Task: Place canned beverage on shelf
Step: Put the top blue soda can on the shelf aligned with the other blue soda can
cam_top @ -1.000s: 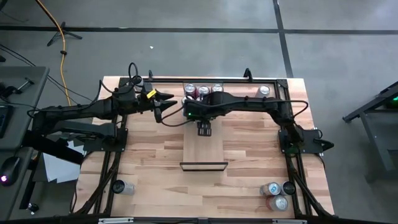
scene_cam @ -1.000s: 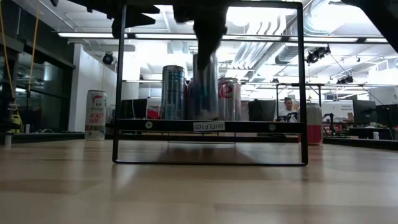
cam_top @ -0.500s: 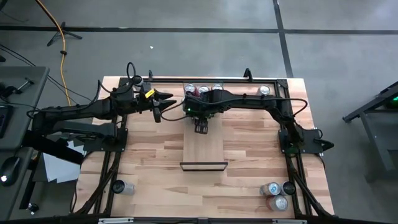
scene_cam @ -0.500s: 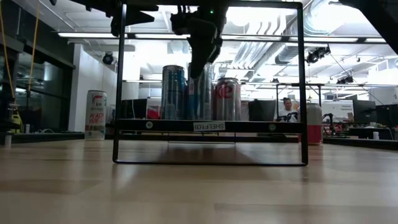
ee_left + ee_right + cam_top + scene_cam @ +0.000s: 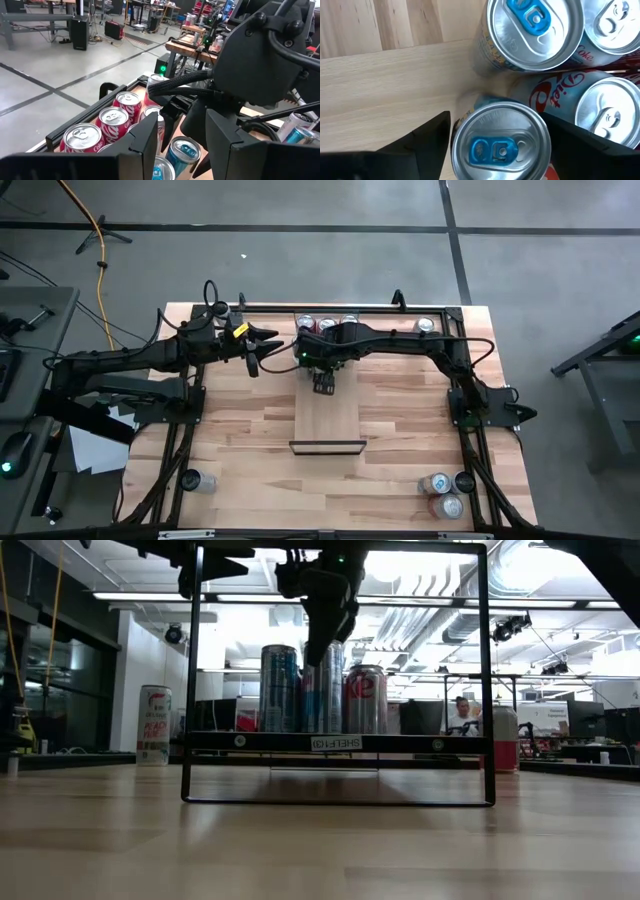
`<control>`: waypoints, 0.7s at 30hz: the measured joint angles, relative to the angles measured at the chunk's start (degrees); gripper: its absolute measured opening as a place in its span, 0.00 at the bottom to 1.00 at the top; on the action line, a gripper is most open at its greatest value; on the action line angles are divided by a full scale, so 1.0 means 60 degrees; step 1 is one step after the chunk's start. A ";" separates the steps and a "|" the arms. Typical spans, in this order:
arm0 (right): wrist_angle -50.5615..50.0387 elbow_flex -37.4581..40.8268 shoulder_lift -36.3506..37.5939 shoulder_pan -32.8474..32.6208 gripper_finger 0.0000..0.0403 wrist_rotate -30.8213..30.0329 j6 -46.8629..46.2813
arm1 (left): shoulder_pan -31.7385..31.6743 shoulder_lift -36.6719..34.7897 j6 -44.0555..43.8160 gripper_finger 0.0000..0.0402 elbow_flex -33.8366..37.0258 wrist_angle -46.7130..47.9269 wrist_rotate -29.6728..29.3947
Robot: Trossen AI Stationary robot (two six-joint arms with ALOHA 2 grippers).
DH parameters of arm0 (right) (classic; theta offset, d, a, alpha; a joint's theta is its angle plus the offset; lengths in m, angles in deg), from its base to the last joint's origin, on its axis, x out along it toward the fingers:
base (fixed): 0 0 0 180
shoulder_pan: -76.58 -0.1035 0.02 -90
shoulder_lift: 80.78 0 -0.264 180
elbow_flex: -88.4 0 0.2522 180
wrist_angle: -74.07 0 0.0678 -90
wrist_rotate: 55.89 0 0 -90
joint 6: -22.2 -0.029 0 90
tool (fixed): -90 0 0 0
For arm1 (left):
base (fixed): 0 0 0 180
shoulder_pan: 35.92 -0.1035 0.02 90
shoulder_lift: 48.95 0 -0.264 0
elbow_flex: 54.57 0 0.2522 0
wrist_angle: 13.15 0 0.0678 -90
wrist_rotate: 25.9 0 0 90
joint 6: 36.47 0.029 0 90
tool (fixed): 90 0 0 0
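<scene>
Blue-tab can (image 5: 501, 142) upright on shelf (image 5: 385, 85), between right tool's (image 5: 496, 131) spread fingers, released.

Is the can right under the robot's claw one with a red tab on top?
No, the can between the right gripper fingers has a blue tab on its silver top.

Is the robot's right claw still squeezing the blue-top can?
Apart. In the right wrist view, the right gripper has let go: there are gaps on both sides between its fingers and the can standing on the shelf.
</scene>
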 joint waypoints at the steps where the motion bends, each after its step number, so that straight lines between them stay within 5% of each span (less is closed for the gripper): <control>1: 0.0013 0.0000 0.0000 0.0000 0.71 -0.0003 -0.0016 | 0.0000 0.0000 0.0003 0.27 0.0000 -0.0008 0.0000; 12: -0.0190 -0.0336 0.0011 0.0027 0.71 -0.0016 0.0064 | 0.0000 0.0000 0.0001 0.27 0.0000 -0.0030 -0.0003; 21: -0.1195 -0.2172 0.0015 0.0098 0.72 -0.0010 0.0860 | 0.0000 -0.0313 -0.0011 0.27 -0.0286 -0.0039 -0.0001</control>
